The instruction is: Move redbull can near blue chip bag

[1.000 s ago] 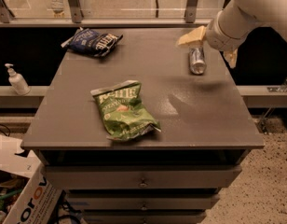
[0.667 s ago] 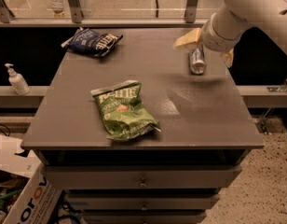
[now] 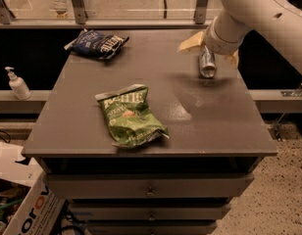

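Note:
The redbull can [image 3: 207,64], slim and silver, lies on its side on the grey table [image 3: 214,126] near its far right side. My gripper [image 3: 211,51] hangs right over the can, its yellowish fingers [image 3: 190,42] spread wide on either side of it and apart from it, so it is open. The blue chip bag [image 3: 97,43] with white lettering lies flat at the table's far left corner, well away from the can.
A larger green chip bag [image 3: 131,114] lies in the middle front of the table. A soap pump bottle [image 3: 16,84] stands on a ledge to the left. A cardboard box [image 3: 23,207] sits on the floor at lower left. A railing runs behind the table.
My arm has shifted a little to the left and closer over the can. The can and both bags have not moved.

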`<action>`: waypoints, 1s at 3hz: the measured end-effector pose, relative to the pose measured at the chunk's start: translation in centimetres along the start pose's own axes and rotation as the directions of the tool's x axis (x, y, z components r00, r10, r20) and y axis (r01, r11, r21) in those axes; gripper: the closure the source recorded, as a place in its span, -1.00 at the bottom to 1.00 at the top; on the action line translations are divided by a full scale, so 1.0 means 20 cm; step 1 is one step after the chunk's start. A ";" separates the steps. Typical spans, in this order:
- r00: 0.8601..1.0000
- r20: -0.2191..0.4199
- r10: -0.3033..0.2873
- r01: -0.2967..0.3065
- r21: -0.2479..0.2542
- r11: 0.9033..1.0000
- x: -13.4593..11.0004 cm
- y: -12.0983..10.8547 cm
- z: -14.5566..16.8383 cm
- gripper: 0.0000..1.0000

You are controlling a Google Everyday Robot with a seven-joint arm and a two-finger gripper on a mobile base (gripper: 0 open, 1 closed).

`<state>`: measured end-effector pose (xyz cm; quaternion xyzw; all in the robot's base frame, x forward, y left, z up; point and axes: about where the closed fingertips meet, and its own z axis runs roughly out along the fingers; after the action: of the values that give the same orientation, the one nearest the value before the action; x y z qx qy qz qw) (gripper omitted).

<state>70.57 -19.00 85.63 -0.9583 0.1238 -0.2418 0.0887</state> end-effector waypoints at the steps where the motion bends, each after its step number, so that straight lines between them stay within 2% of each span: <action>1: 1.000 -0.008 -0.014 0.014 -0.014 1.000 0.01 -0.02 0.05 -1.00; 2: 1.000 -0.023 -0.020 0.019 -0.033 0.999 0.06 -0.01 0.09 -1.00; 3: 0.999 -0.033 -0.026 0.024 -0.045 0.999 0.10 0.02 0.12 -0.66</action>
<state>73.37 -19.63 84.36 -0.9573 0.1186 -0.2562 0.0620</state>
